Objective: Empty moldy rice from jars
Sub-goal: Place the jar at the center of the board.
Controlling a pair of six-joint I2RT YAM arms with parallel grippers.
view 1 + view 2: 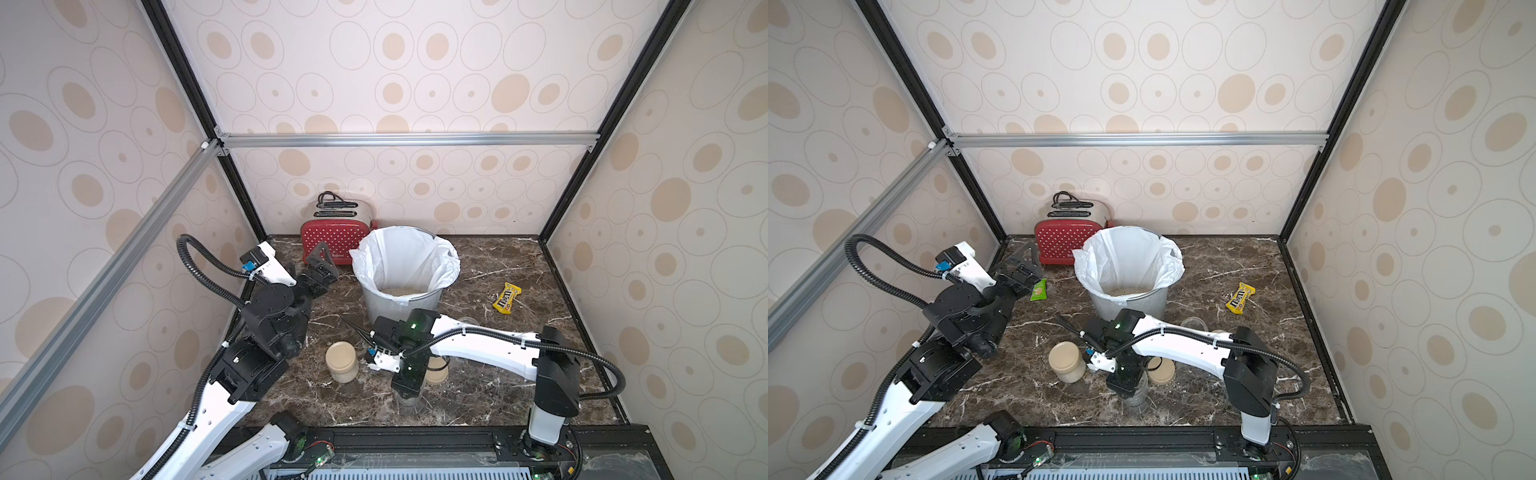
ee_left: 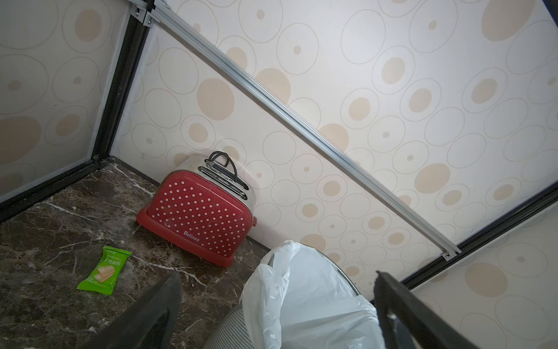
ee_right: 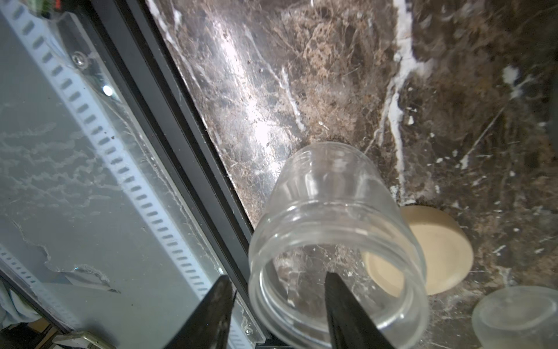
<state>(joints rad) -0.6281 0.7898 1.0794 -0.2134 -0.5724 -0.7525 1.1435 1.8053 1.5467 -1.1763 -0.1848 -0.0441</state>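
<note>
Rice (image 1: 401,291) lies in the mesh bin (image 1: 399,309). The right gripper (image 3: 277,278) straddles the empty jar (image 3: 326,187) at its rim, jaws slack. The left gripper (image 2: 277,278) gapes, holding nothing. The full lidded jar (image 1: 341,361) at the empty jar's ten o'clock awaits.

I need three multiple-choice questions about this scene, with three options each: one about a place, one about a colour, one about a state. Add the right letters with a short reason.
1. The yellow candy packet lies: A. on the table, on the right arm's side of the bin; B. leaning on the back wall; C. on the floor.
2. The toaster is: A. blue; B. plain black; C. red with white dots.
3. The jar at the right gripper is: A. lidded and full; B. open and empty; C. broken.

1 A: it lies on the marble beside the bin.
2 C: red shell, white dots.
3 B: the glass is clear through, and a beige lid lies beside it.
</note>
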